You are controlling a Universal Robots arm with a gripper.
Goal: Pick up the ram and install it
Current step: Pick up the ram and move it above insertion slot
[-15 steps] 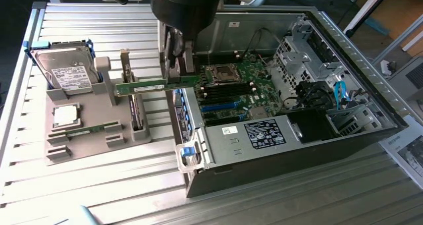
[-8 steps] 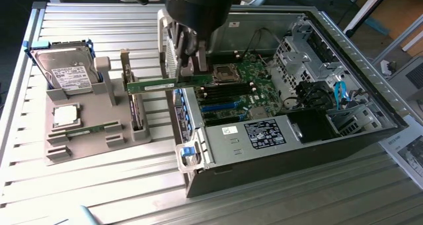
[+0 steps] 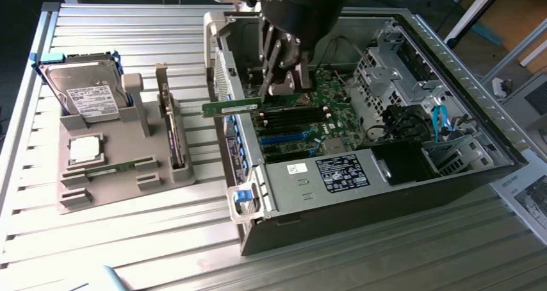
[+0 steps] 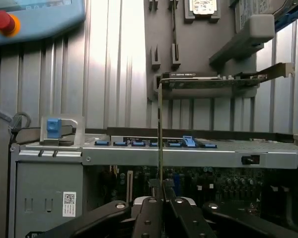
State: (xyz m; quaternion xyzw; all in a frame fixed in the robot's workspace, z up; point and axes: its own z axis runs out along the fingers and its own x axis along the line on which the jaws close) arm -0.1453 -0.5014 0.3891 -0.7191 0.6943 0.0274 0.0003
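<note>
Exterior view: the gripper (image 3: 285, 87) is grasping 1 end of the ram (image 3: 232, 106). The ram is hanging level above the open computer case (image 3: 444, 175), with its free end reaching out over the case wall toward the gray fixture tray (image 3: 120, 191). A 2nd ram stick (image 3: 111, 170) is lying in that tray on the desk (image 3: 128, 22), near the processor chip (image 3: 86, 149). Wrist view: the fingers (image 4: 150, 208) are pinching the ram, which is showing edge-on.
</note>
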